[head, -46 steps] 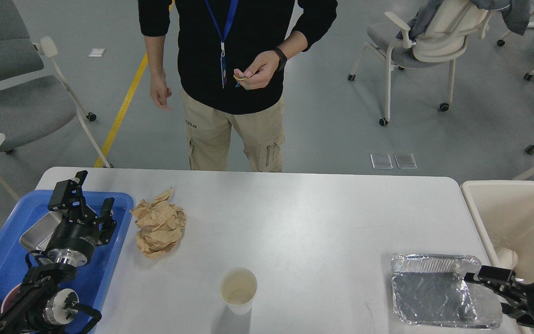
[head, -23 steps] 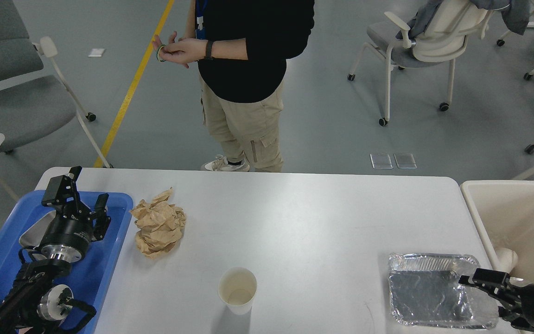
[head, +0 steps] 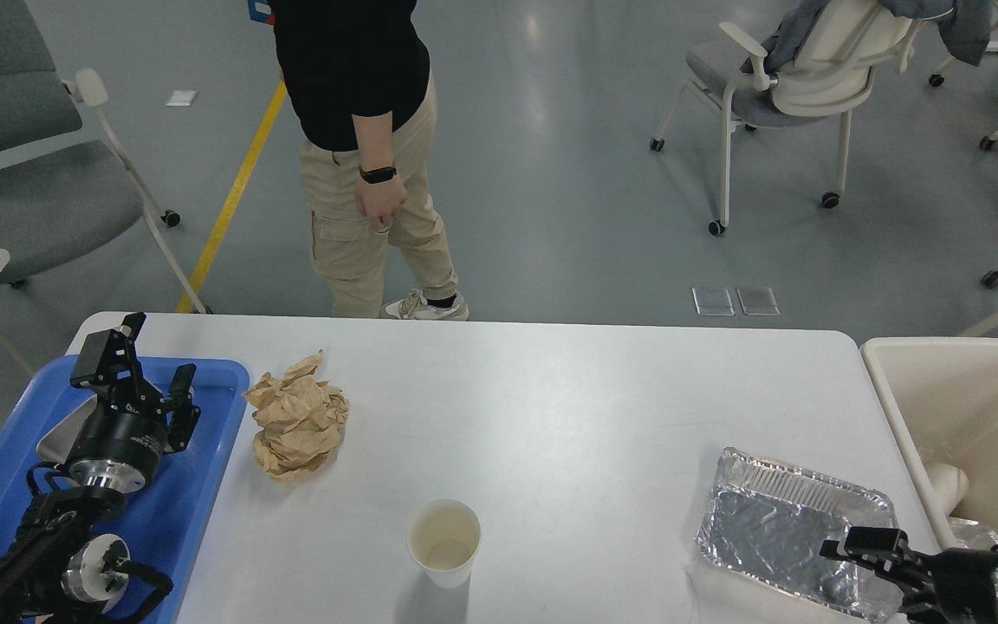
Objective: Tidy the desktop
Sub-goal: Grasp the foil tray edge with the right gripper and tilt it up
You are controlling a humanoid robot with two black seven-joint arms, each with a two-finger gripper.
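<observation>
Black right jaws [head: 845,555] sit at the desk's 4 o'clock corner, low over the near right end of the foil tray [head: 789,537]. One finger shows above the tray's rim, the other is hidden, so can't tell how wide they stand, but they have closed over the rim. Tray looks tilted, far edge raised, w/ crinkled walls.

Left jaws [head: 131,364] hang at 9 o'clock over the blue tray [head: 204,485], fingers spread apart, nothing between them. Under that arm a metal pan [head: 57,438] lies in the blue tray, mostly covered by the wrist.

White desk [head: 568,407] spreads between the two arms: its left end lies beside and under the left jaws, its right front corner under the right jaws. Crumpled brown paper [head: 298,426] rests on it just right of the blue tray, approx 10 o'clock from desk centre. Paper cup [head: 443,542] stands upright at 6 o'clock near the front edge, well apart from both arms.

Cream bin [head: 967,416] stands off the desk's right end at 3 o'clock. Person [head: 360,130] in black top & khaki trousers stands beyond the far edge at 11 o'clock; office chairs [head: 776,78] further back.
</observation>
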